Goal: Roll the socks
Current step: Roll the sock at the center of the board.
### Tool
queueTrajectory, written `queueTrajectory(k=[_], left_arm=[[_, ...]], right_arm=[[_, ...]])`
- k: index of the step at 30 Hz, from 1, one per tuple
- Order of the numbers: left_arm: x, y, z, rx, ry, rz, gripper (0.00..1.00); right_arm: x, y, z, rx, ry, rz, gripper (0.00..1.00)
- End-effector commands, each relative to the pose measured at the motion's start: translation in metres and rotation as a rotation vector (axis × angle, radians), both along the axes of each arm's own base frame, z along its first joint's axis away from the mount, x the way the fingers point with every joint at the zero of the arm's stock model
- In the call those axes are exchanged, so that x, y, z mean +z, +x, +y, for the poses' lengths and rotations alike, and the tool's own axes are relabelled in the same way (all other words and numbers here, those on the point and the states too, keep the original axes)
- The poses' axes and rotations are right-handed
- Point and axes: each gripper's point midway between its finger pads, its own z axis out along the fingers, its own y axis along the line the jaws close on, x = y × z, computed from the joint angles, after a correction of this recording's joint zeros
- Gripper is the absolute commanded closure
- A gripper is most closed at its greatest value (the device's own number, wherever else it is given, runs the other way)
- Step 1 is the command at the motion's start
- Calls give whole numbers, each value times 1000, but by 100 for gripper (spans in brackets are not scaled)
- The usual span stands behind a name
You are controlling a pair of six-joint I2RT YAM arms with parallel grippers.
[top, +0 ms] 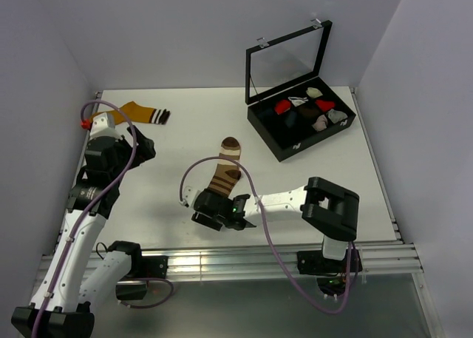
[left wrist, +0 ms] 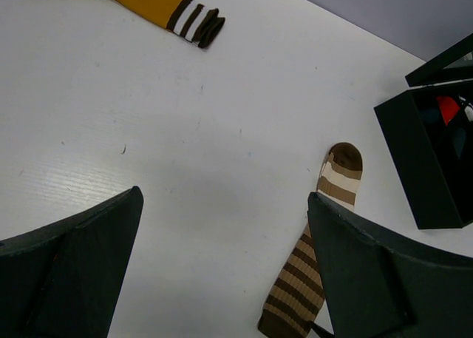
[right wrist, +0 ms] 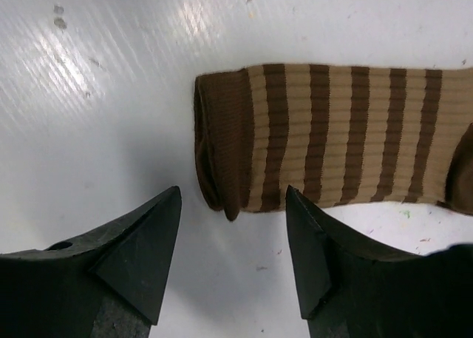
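Right gripper (right wrist: 233,205), jaws wide & empty, hovers at the cuff of the brown cream-striped fabric sock (top: 225,171) mid-frame; I'd pinch both cuff layers squarely, roll twd toe; mustard-orange dark-cuffed sock (top: 137,112) lies upper left.

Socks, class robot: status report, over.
Left pincer open, empty. Right pincer open at brown sock cuff. Mustard sock flat, far left; neither rolled. Nothing blocking.

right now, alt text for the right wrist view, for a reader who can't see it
A brown sock with tan stripes lies flat on a white table, its dark cuff pointing left. The right gripper is open at the bottom of the frame, its two black fingers either side of the cuff's near corner, holding nothing.
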Motion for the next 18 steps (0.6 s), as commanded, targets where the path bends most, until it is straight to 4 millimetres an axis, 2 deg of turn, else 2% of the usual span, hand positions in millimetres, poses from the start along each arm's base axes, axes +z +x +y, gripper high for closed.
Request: queueTrajectory(k=[1,6,11,15,18], left_arm=[[6,4,-1,-1,5,-23,1],[4,7,-2,-4,-1,-18,0],[4,10,-2,-6,5,-12,0],[3,12,-2,-8,11,-7,1],[-1,14,-4,-13,6,7,0]], right_arm=[[10,11,17,0,36,-69,36],[3,17,14,-5,18,-106,39],[-2,21,14,7,-6,-127,47],[-4,19,20,22,5,-114,60],[-1,18,27,29,30,-100,75]])
